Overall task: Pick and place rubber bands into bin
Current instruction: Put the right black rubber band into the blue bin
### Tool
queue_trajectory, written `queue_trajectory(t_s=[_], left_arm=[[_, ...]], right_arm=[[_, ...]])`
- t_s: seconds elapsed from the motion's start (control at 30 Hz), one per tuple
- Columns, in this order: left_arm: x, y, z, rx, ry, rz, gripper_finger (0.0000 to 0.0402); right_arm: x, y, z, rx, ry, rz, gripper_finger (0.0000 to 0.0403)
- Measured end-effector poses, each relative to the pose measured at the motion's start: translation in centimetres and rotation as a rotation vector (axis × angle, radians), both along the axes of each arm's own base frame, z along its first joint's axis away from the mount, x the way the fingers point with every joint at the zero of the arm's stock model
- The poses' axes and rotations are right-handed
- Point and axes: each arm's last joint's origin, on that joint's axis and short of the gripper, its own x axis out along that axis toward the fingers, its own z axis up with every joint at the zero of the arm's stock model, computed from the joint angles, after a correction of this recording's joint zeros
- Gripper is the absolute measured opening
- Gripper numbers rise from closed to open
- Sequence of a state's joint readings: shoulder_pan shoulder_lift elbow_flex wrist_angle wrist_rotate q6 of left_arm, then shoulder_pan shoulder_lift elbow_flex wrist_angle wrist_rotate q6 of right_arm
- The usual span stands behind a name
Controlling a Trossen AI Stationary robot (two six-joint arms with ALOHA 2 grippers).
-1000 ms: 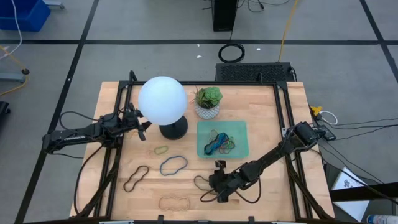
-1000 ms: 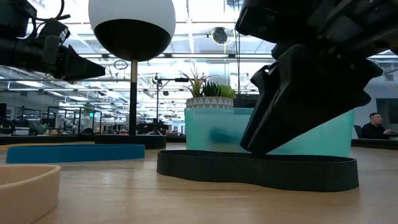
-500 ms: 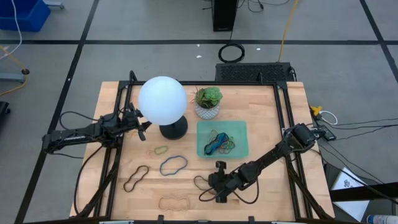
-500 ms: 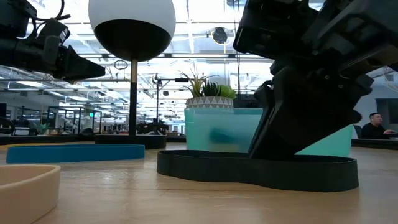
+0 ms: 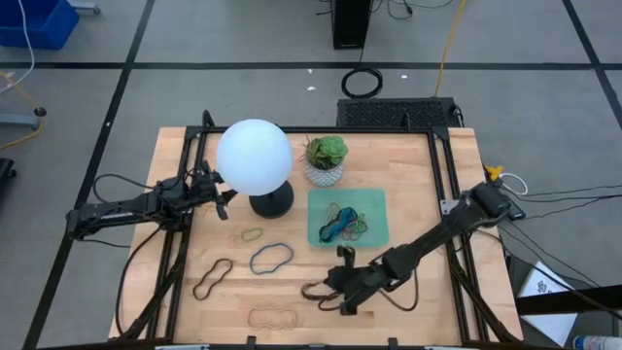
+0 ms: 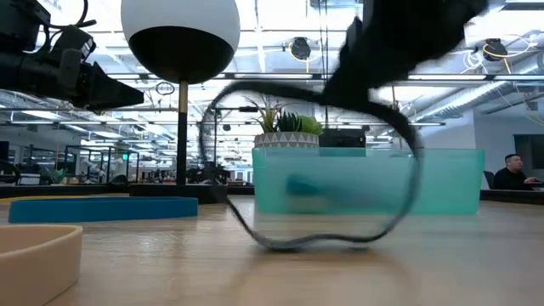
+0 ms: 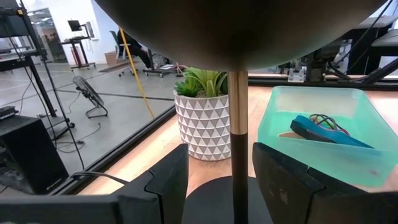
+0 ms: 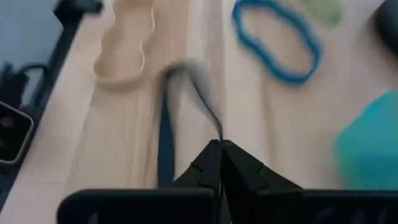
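A: Start with the table [image 5: 408, 156]: a globe lamp [image 5: 254, 158] and a potted plant [image 5: 325, 158] along the far side, and the mint-green bin [image 5: 377, 197] just in front of the plant.

B: And the bin's got stock in it. A heap of rubber bands [image 5: 344, 224] sits inside, blue and darker loops tangled together. So part of the job is done.

A: Part, yes. Four bands lie loose on the wood: a blue band [image 5: 270, 258], a brown band [image 5: 212, 278], a tan band [image 5: 271, 316] near the front edge, and a small green band [image 5: 252, 234] by the lamp base.

B: Plus the one in play! The right gripper [image 5: 342, 297] is down at the front of the table, fingers pinched fully together on a black band [image 6: 327, 166].

A: From table level that band hangs off the fingers as a big drooping loop, its lowest part at or just above the wood. The wrist camera shows the strand running straight into the closed tips.

B: So it's caught, but not yet over the bin, which sits behind it.

A: The left gripper [image 5: 226, 202] hovers beside the lamp with its fingers [image 7: 166, 180] spread, holding nothing.

B: I'd call it roughly halfway: one band to carry across, four more to fetch.
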State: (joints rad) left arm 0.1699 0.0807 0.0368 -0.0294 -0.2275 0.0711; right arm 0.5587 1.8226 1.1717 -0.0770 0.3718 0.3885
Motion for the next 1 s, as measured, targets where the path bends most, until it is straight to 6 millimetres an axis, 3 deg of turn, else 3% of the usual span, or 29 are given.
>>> queue_trajectory(t_s=[0.17, 0.33, 0.53, 0.73, 1.0], left_arm=[[0.0, 0.0, 0.0, 0.005, 0.002, -0.001, 0.0186], [0.0, 0.0, 0.0, 0.005, 0.002, -0.001, 0.0186], [0.0, 0.0, 0.0, 0.005, 0.002, -0.001, 0.0186], [0.0, 0.0, 0.0, 0.005, 0.002, -0.001, 0.0186], [0.0, 0.0, 0.0, 0.007, 0.003, -0.001, 0.0186]], right_arm=[[-1.1, -0.8, 4.6, -0.118, -0.151, 0.011, 0.0001], [-2.1, -2.7, 8.8, -0.258, -0.279, -0.044, 0.0001], [-2.2, -5.7, 11.1, -0.372, -0.326, -0.136, 0.0001], [-1.3, -8.5, 9.8, -0.431, -0.256, -0.193, 0.0000], [-2.8, -12.1, 3.6, -0.409, -0.093, -0.320, 0.0000]])
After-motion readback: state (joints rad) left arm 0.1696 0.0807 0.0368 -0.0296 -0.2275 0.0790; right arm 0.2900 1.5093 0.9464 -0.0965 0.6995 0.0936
